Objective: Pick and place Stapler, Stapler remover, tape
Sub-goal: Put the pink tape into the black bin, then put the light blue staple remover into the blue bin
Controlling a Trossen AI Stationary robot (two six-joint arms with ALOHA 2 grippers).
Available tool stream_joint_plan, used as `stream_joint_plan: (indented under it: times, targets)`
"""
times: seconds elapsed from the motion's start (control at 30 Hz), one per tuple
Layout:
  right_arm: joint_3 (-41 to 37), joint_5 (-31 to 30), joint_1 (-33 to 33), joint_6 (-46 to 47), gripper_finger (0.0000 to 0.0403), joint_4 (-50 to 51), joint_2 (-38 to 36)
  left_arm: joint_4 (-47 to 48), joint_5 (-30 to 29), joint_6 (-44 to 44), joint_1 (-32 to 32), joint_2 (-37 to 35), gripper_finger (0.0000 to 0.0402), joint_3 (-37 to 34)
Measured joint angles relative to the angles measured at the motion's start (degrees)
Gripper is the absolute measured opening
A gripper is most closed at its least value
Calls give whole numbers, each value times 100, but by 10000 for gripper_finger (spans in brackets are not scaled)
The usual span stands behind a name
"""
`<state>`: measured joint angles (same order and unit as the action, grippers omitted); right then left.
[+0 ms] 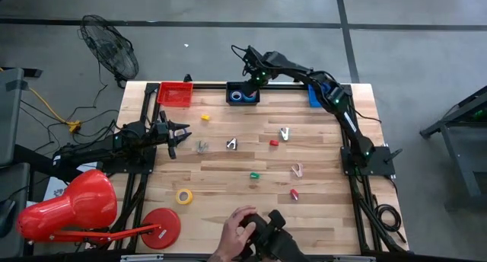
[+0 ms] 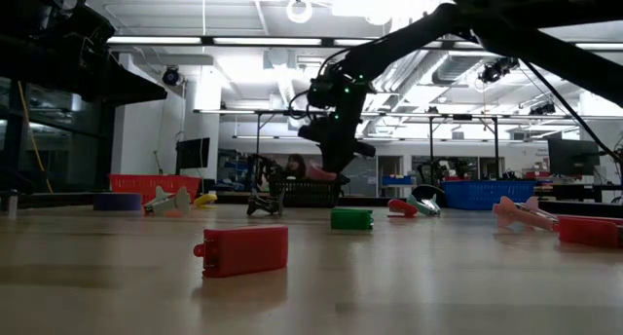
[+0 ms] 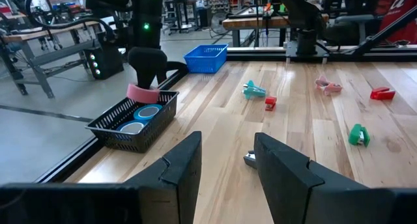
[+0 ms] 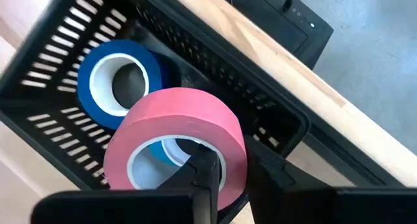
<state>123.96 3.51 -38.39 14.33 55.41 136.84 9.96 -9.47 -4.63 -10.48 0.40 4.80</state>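
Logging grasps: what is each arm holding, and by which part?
Right gripper holds the pink tape roll by its ring wall, above the black basket. Left gripper holds nothing.

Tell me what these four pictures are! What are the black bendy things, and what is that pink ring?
The black bendy things are two robot arms at a wooden table. Each ends in a two-finger gripper.

One picture looks straight down from above. One looks across from table height. The other two come from little cameras on the arms' wrists.

The right gripper reaches to the far edge, over a black basket. It is pinching the pink ring, a roll of tape, just above the basket. Blue tape rolls already lie inside.

The left gripper waits at the table's left side, fingers apart, holding nothing.

On the table lie a yellow tape roll and small red, green, pink and yellow office tools. There are also a red basket and a blue one. A person's hand shows at the near edge.
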Motion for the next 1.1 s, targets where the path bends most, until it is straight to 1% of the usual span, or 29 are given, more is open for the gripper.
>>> stream_joint_plan:
  times: [0.1,0.2,0.6,0.9,1.1]
  targets:
    - [0,-13,-19,0,43,-4,-4,-1,0,-1,0,0,138,0]
    - [0,122,-24,-1,46,1,-4,-2,0,-1,0,0,138,0]
    - [0,155,-24,68,107,87,-9,0,0,-1,0,0,138,0]
    - [0,131,-24,70,141,96,-11,-2,0,-1,0,-1,138,0]
    - [114,128,-22,-145,167,316,-33,-2,0,-1,0,-1,138,0]
